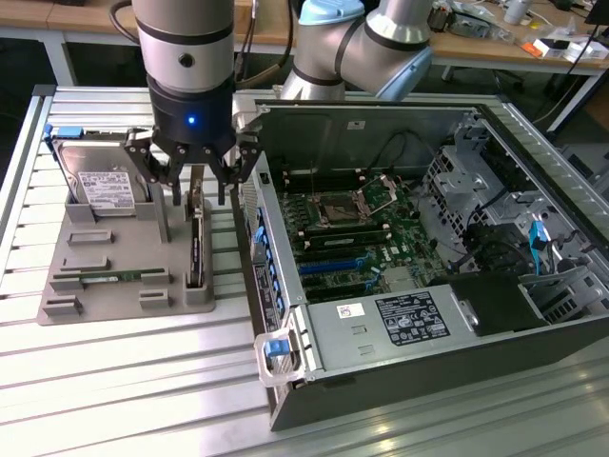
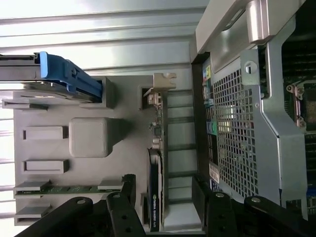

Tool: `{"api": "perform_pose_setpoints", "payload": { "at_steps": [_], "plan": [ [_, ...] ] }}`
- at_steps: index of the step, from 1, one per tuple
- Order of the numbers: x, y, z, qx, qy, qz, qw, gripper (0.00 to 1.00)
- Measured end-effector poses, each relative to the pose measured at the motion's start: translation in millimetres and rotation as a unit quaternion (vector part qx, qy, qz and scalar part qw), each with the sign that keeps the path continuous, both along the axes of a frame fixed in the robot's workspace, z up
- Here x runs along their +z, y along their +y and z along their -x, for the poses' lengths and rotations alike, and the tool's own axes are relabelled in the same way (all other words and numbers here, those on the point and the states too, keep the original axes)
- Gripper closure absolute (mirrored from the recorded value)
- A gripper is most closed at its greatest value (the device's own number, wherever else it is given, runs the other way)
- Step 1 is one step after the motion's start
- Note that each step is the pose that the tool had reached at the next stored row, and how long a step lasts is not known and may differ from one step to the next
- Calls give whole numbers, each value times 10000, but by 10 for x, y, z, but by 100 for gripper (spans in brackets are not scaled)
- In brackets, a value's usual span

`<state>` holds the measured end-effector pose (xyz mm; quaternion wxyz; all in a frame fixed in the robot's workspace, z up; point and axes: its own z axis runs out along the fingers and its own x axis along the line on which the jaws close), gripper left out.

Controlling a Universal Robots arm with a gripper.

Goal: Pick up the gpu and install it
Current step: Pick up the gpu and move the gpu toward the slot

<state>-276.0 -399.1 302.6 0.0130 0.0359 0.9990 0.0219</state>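
The gpu [image 1: 197, 249] is a thin black card standing on edge in the right-hand slot of a grey holder [image 1: 114, 286]. Its silver-beige bracket [image 2: 164, 81] is at the far end. My gripper [image 1: 198, 197] hangs just above the card's far half and is open, with one finger on each side of it. In the wrist view the gpu [image 2: 154, 168] runs edge-on between the two black fingers [image 2: 127, 190], and a gap shows on both sides. The fingers do not touch the card.
On the same holder are a silver hard drive [image 1: 100, 186] with blue rails and a green memory stick [image 1: 105, 277]. An open computer case [image 1: 428, 381] lies to the exterior view's right, with its motherboard [image 1: 352, 233] and blue slots [image 1: 333, 265] exposed. The case wall [image 2: 232, 128] is close beside the gpu.
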Motion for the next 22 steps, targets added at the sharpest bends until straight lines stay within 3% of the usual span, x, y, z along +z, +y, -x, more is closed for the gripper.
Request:
{"api": "perform_pose_setpoints", "payload": {
  "at_steps": [22],
  "plan": [
    [-232,-1,15,28,0,0,10000,42]
  ]
}}
